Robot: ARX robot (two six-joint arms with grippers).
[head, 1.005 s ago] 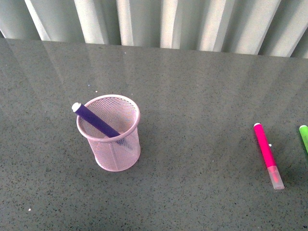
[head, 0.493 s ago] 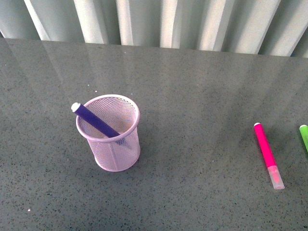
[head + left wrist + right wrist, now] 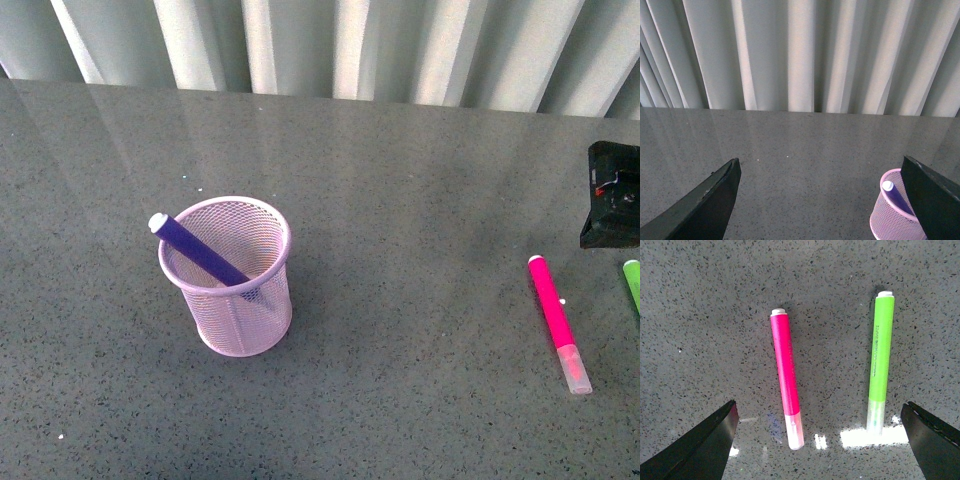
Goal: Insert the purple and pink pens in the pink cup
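The left gripper (image 3: 820,162) hangs above the dark grey speckled tabletop (image 3: 420,180), its black jaws spread wide with nothing between them. On the left part of the table the pale pink wire-mesh cylindrical cup (image 3: 232,305) stands upright. It holds one pen, the thick dark purple marker (image 3: 200,252), which leans at a slant with its white end poking over the rim on the left. Well to the right, outside the cup, the magenta marker with a translucent cap (image 3: 553,315) lies flat, white end pointing away from the robot. Beside it, apart and roughly parallel, lies a bright green marker (image 3: 879,365). The right gripper (image 3: 819,410) hovers over these two, jaws wide apart, touching neither.
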